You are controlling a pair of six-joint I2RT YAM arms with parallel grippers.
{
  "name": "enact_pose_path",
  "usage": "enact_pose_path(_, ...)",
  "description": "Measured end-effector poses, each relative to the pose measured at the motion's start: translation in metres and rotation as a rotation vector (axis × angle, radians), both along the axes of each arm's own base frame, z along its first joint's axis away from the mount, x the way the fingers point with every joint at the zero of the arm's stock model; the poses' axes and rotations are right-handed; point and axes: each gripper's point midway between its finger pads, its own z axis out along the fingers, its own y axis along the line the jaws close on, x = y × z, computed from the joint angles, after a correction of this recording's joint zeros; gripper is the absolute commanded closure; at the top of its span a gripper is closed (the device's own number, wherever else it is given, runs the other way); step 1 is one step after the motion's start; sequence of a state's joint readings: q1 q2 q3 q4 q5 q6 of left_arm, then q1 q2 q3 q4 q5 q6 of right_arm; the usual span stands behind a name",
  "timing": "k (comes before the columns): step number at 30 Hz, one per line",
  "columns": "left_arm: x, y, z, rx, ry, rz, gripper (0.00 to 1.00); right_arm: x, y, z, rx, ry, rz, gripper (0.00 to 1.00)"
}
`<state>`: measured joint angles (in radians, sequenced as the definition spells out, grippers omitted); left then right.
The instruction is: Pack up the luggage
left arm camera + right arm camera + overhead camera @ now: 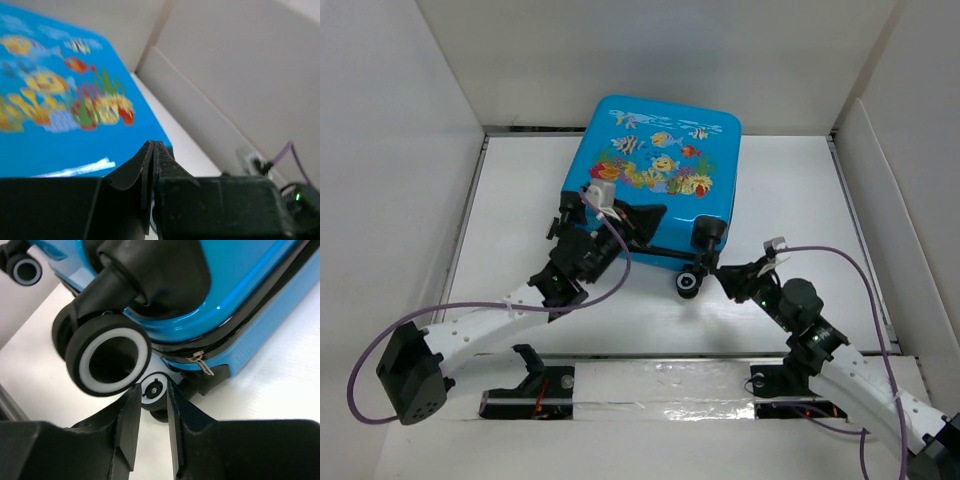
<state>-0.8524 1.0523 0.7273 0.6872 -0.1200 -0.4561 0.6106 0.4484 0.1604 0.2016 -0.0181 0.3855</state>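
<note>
One suitcase [655,150], two arms and two grippers are in view; the suitcase lies flat toward the far middle of the white table [800,200], printed face up and wheels toward the arm bases; its shell is bright, glossy blue, with cartoon fish in yellow, orange and stripes above a band of coral and weed in red, green and yellow; a black zip seam runs round its side, closed where it shows, with one small metal zip pull [201,362] hanging from it; three black wheels with white rings show in the right wrist view: a large near one [108,361], a smaller one beyond it [152,391], and a third at the upper left [25,271]; the left gripper [152,150] is at the suitcase's near edge, its fingers pressed together with nothing visible between them; the right gripper [150,400] is just beside the wheels, its fingers parted by a narrow gap and holding nothing; two purple cables, one [360,370] on each arm.
</note>
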Motion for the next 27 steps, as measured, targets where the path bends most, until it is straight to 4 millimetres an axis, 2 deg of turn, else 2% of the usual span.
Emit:
enact_pose_path(1, -0.004, -0.005, -0.010, 0.023, 0.011, -0.006, 1.00, 0.002, 0.000, 0.000, -0.006, -0.008, -0.008, 0.65)
enact_pose_path(4, -0.021, -0.019, -0.057, 0.115, 0.067, -0.051, 0.95, 0.011, -0.004, -0.010, -0.049, 0.007, -0.050, 0.65)
enact_pose_path(7, -0.025, -0.019, -0.098, 0.185, 0.125, -0.065, 0.94, 0.019, -0.007, -0.025, -0.100, 0.035, -0.076, 0.65)
enact_pose_path(9, -0.027, -0.017, -0.118, 0.216, 0.155, -0.065, 0.94, 0.024, -0.008, -0.033, -0.124, 0.051, -0.084, 0.65)
enact_pose_path(11, -0.029, -0.015, -0.129, 0.235, 0.174, -0.067, 0.94, 0.028, -0.010, -0.039, -0.141, 0.059, -0.094, 0.65)
enact_pose_path(16, -0.027, -0.018, -0.139, 0.250, 0.187, -0.070, 0.94, 0.039, -0.013, -0.031, -0.136, 0.017, -0.110, 0.64)
enact_pose_path(20, -0.027, -0.026, -0.164, 0.297, 0.228, -0.092, 0.95, 0.044, -0.014, -0.034, -0.156, 0.010, -0.106, 0.64)
enact_pose_path(24, -0.028, -0.031, -0.185, 0.336, 0.265, -0.117, 0.95, 0.050, -0.008, -0.039, -0.180, 0.028, -0.078, 0.64)
enact_pose_path(27, -0.029, -0.035, -0.189, 0.342, 0.270, -0.132, 0.95, 0.051, -0.005, -0.040, -0.187, 0.028, -0.062, 0.66)
